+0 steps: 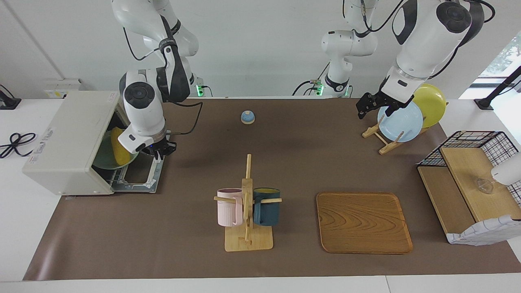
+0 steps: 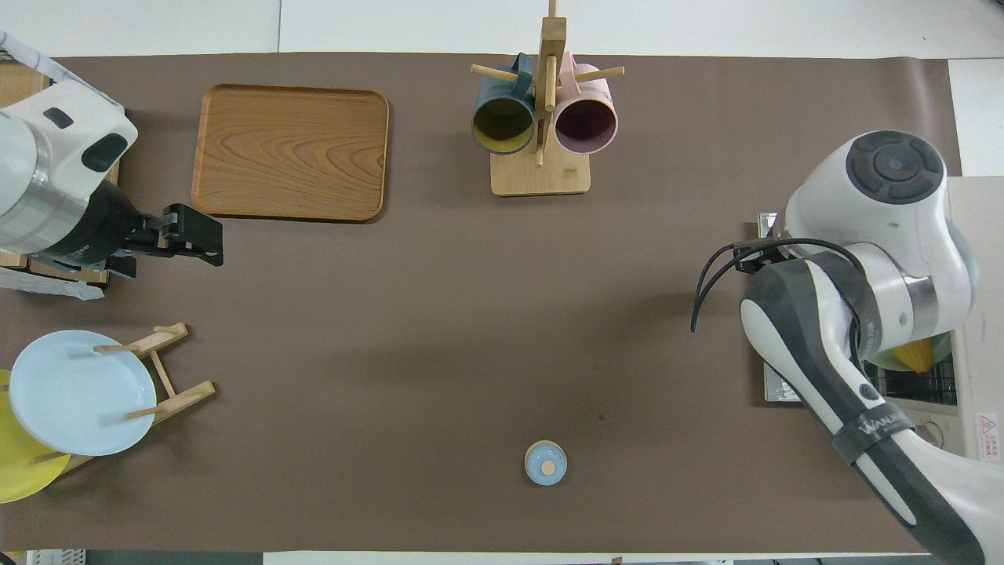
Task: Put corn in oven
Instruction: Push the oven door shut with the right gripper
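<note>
The off-white oven (image 1: 67,138) stands at the right arm's end of the table, its door (image 1: 140,179) folded down flat. Inside, on the wire rack, the yellow corn (image 1: 118,153) lies on a green plate (image 1: 105,158); its tip also shows in the overhead view as corn (image 2: 916,357). My right gripper (image 1: 163,149) hangs over the open door just outside the oven mouth, shut and empty; the arm hides it from above. My left gripper (image 1: 363,107) waits open and empty over the table beside the plate rack, seen from above as the left gripper (image 2: 196,239).
A mug rack (image 1: 247,203) with a pink and a dark blue mug stands mid-table, a wooden tray (image 1: 363,221) beside it. A small blue bell (image 1: 247,117) sits near the robots. A plate rack (image 1: 401,122) and a wire shelf (image 1: 468,175) occupy the left arm's end.
</note>
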Robot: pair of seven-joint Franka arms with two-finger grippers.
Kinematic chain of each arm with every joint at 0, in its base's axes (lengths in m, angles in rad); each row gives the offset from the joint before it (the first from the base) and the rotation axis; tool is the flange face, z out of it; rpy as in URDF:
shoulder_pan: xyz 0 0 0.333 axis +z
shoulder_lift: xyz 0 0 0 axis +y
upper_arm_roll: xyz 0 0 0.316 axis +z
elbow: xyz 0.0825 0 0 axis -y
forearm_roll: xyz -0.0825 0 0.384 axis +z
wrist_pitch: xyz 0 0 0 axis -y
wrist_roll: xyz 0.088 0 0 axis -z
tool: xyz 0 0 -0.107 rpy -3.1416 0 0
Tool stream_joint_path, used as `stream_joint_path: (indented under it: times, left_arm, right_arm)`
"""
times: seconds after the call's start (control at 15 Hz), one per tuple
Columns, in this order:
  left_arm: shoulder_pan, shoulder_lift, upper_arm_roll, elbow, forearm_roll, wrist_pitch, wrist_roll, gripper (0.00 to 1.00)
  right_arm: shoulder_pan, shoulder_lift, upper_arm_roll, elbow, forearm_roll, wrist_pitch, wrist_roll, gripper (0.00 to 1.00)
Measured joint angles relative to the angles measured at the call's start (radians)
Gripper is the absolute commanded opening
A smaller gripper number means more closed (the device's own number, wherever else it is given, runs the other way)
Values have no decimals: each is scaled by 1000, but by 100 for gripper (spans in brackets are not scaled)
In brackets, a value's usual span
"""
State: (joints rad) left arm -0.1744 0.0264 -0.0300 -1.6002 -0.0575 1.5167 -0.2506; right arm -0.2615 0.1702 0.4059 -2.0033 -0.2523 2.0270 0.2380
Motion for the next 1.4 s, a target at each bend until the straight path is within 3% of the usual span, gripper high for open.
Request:
stream_joint_path:
  times: [0.47,1.4]
  left_arm:
    - [0,0,0,0,0,0,0,100]
    - [0,0,0,0,0,0,0,100]
  right_arm:
    - [6,85,-9,-72,-1,97,72,0]
    - [2,88,-5,-99,-169,37,72,0]
